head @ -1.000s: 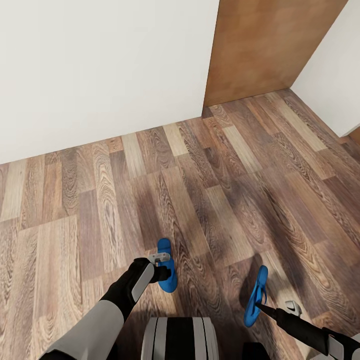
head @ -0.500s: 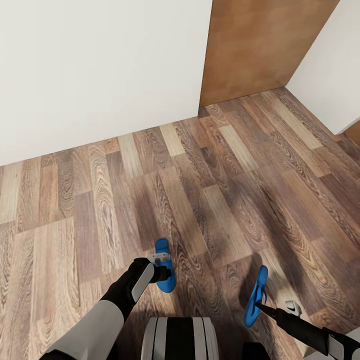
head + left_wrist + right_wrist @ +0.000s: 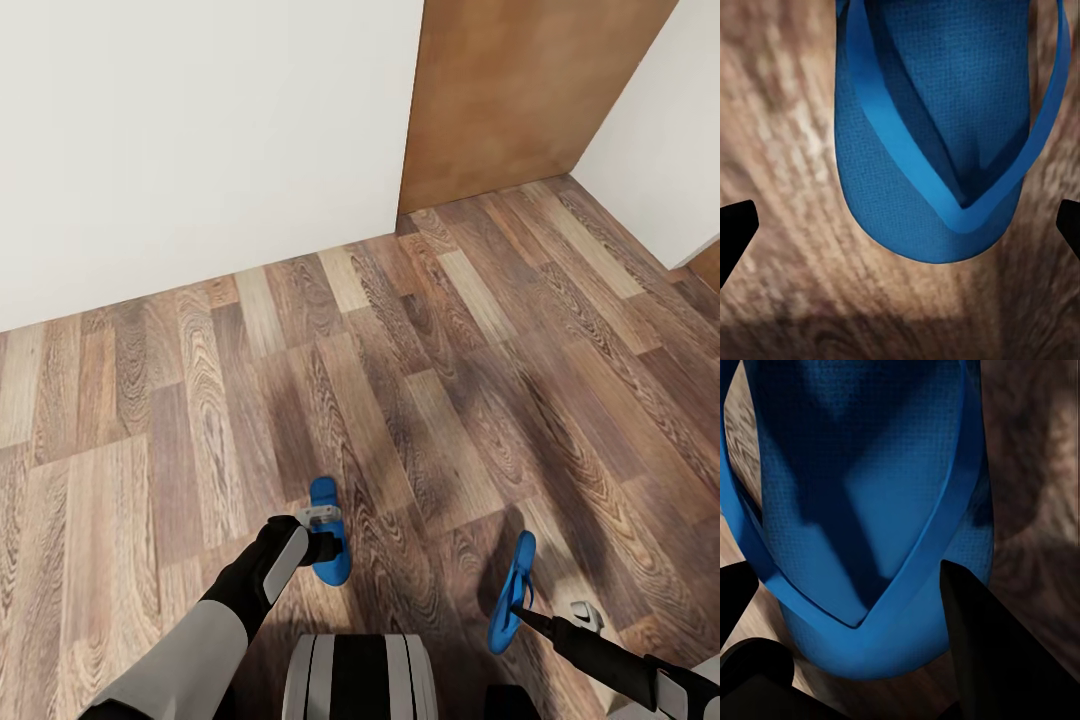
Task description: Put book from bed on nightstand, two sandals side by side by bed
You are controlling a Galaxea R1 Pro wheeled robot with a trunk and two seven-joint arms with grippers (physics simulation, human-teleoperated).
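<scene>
I've got plenty of open wood-plank floor (image 3: 420,380) ahead, bounded by the white wall (image 3: 190,140) w/ a brown door panel (image 3: 520,90) in the far corner and another white wall at right; no writing readable anywhere. My left arm is bent in low w/ the left end effector (image 3: 322,548) over the left sandal (image 3: 328,540), which looks flat over the planks, and the wrist cam shows the fingers (image 3: 735,232) spread wide either side of the toe end, gripping nothing. My right arm reaches in from the lower right w/ the right end effector (image 3: 517,612) closed on the right sandal (image 3: 512,592), held up on edge, dark fingers (image 3: 997,652) pinching its toe end.
</scene>
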